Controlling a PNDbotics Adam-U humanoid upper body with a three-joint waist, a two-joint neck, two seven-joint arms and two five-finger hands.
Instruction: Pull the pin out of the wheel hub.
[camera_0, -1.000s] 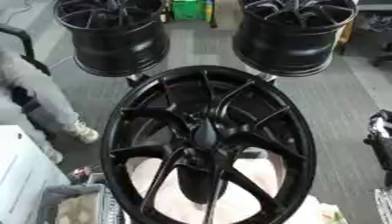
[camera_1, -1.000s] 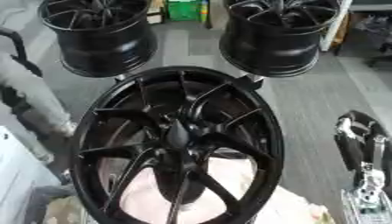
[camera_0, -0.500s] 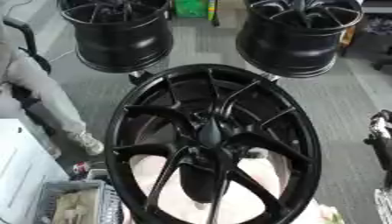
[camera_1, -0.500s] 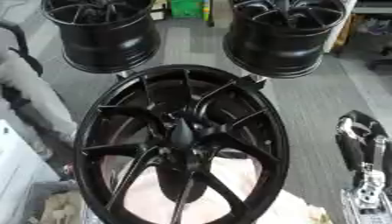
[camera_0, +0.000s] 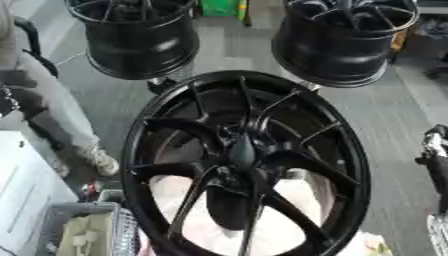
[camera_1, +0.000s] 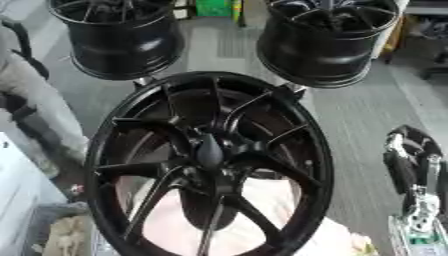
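The right robot hand (camera_1: 411, 170) shows only at the right edge, to the right of the wheel hub and apart from it. It appears as black and silver parts with nothing in it; whether its fingers are spread or curled I cannot tell. The left robot hand just shows at the left edge of the left eye view.

The wheel hub (camera_0: 245, 165) is a large black wheel with thin spokes. It fills the middle of the view, tilted a little, with its open face toward the camera. Through the spokes, a pale pink surface (camera_0: 289, 200) shows below the centre.

At the centre of the wheel hub a dark, narrow, pointed piece (camera_1: 210, 150) stands out. I judge this is the pin. Its long axis seems to run along the axle line of the wheel hub, pointing out toward the camera and slightly up.

The pin looks stiff, smooth and probably slippery, so I would take it near the base of its free end and pull straight along its axis. The wheel hub looks heavy and should stay in place.

Beyond the wheel hub, two more black wheels (camera_0: 140, 35) are held up above the grey floor (camera_0: 385, 115).
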